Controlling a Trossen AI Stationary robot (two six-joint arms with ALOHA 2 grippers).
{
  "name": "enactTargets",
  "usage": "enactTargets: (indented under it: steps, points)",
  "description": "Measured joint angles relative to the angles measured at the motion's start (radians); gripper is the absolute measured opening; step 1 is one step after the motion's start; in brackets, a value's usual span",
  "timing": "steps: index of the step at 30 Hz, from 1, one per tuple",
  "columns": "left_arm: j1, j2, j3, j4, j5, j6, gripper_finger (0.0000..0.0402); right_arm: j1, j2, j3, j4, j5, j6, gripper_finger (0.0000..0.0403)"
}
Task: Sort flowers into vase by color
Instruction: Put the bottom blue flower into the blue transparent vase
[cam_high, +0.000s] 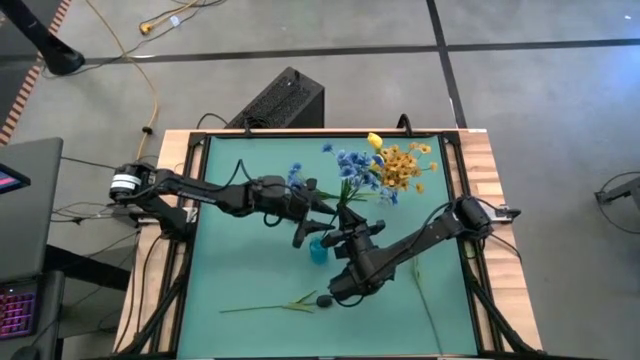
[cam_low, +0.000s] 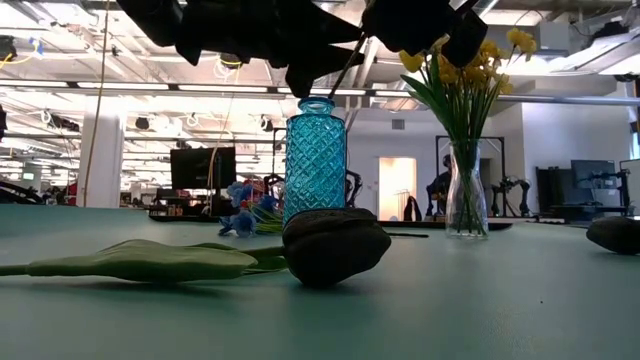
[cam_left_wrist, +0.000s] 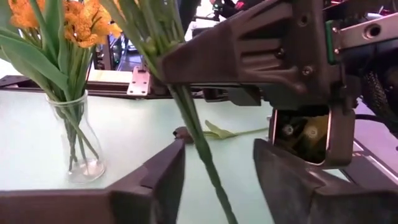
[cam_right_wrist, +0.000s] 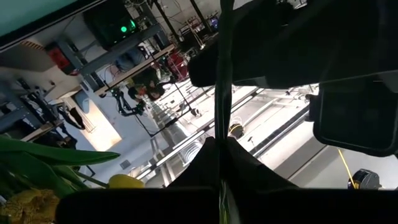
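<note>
My right gripper is shut on a blue small-bloom spray above the blue glass vase. The spray's green stalk runs down between the open fingers of my left gripper, which stands beside the vase; I cannot tell whether those fingers touch it. Yellow flowers stand in a clear vase. A dark-budded stem lies flat on the mat, its bud in front of the blue vase. More blue blooms lie behind. My right gripper pinches the blue spray's green stalk between its two shut fingers, below the blooms. The spray is lifted clear of the table and stands roughly upright, blooms up, its stalk hanging below the hold toward the blue vase's mouth.
A loose green stalk lies on the mat's right half. The clear vase of yellow flowers stands close beyond both grippers. Black rails frame the green mat. A black box sits past the far edge.
</note>
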Motion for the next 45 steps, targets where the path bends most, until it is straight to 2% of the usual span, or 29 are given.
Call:
enactTargets:
  steps: [10,20,25,31,34,38,40,42,45]
  points:
    - [0.001,0.0,0.0,0.005,-0.008,0.055,0.0015,0.002,0.0,0.0,0.007,-0.005,0.002,0.0039]
    - [0.001,0.001,-0.001,0.025,-0.055,0.055,0.0007,-0.017,-0.002,0.001,0.025,-0.047,0.0,0.0078]
    - [0.006,-0.002,-0.001,0.053,-0.065,0.062,0.0005,-0.015,-0.002,0.001,0.028,-0.101,0.02,0.0124]
    - [0.053,-0.032,-0.001,0.058,-0.086,0.071,0.0005,-0.009,-0.002,0.001,0.025,-0.112,0.317,0.0205]
    - [0.092,-0.061,0.001,0.065,-0.132,0.074,0.0005,0.017,-0.001,0.0,0.017,-0.159,0.403,0.0232]
    - [0.141,-0.103,0.001,0.059,-0.172,0.074,0.0004,0.054,-0.001,0.0,0.015,-0.195,0.488,0.0241]
    - [0.164,-0.126,-0.002,0.055,-0.174,0.064,0.0004,0.068,-0.001,0.0,0.017,-0.259,0.583,0.0238]
    - [0.18,-0.15,-0.002,0.068,-0.156,0.058,0.0004,0.077,-0.002,0.0,0.002,-0.35,0.75,0.0232]
    - [0.187,-0.186,-0.012,0.133,-0.059,0.055,0.0004,0.088,-0.014,0.0,-0.063,-0.501,1.061,0.0222]
